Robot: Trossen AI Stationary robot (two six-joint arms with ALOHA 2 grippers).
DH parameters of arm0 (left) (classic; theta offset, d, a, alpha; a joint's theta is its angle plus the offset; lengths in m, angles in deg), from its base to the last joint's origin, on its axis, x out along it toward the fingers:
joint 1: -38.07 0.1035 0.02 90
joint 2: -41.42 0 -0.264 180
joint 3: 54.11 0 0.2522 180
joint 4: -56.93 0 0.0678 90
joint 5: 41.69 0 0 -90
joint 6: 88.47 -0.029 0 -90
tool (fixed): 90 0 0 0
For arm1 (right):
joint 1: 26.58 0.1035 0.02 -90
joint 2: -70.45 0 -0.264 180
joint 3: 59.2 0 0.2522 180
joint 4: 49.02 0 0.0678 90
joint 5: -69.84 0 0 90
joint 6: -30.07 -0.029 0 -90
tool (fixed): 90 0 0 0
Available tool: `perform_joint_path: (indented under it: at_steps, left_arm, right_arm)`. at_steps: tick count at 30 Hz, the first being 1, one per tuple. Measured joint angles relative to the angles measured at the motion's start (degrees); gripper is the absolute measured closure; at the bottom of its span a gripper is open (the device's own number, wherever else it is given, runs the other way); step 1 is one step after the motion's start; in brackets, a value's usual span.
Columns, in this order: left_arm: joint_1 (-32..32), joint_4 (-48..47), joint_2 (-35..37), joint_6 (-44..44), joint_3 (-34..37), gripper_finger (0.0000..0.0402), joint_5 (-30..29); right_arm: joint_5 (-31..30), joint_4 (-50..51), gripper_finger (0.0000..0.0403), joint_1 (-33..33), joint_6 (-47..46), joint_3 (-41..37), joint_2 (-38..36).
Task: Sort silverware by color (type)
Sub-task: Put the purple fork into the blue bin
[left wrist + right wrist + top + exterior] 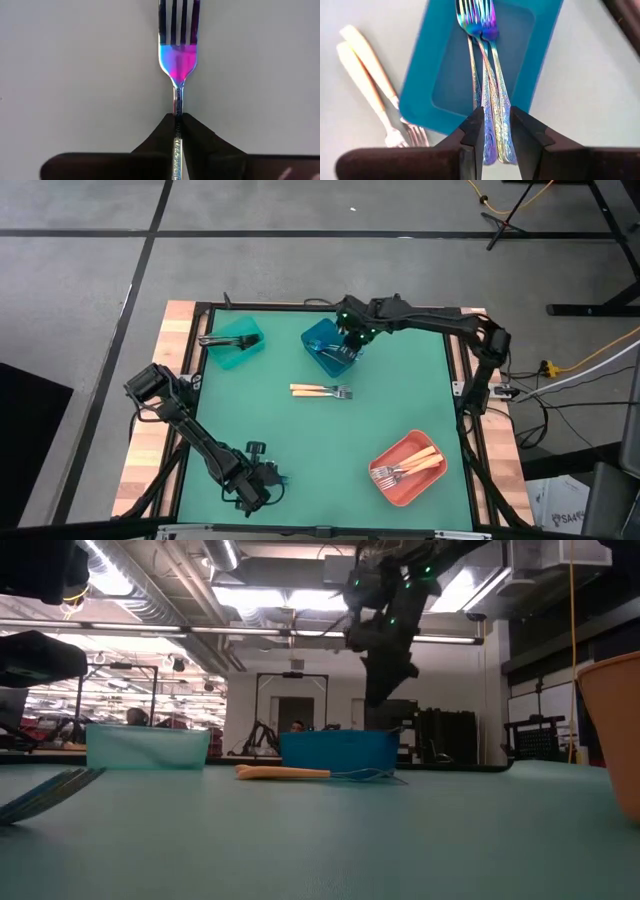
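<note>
Near the table's front edge, the left claw pinches the handle of a rainbow-tinted fork.
Only its wrist view shows that grip; from above the fork is mostly hidden. Over the blue bin, the right claw has its fingers parted around four more rainbow forks, touching or not I cannot tell. Beside it lie two gold-handled forks; the red bin holds more, the teal bin black ones.

A lab: ceiling strip lights, exposed ducts, equipment racks behind.
</note>
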Motion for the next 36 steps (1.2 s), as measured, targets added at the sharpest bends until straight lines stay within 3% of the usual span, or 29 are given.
perform_joint_path:
  at_steps: [15, 25, 36]
  left_arm:
    - [-0.07, 1.07, -0.07, 0.78, 0.08, 0.0386, -1.88]
    - [0.03, 1.71, -0.15, 7.62, 0.11, 0.0386, -4.13]
    - [1.56, 4.64, -0.34, 8.15, 0.23, 0.0386, -8.41]
  right_arm:
    - [-0.72, 5.11, 0.032, 0.29, 2.4, 0.02, -17.69]
    - [-19.48, 12.2, 0.032, 12.7, 0.31, 0.02, -24.27]
    - [-28.86, 18.42, 0.032, 26.8, -5.81, 0.02, -24.84]
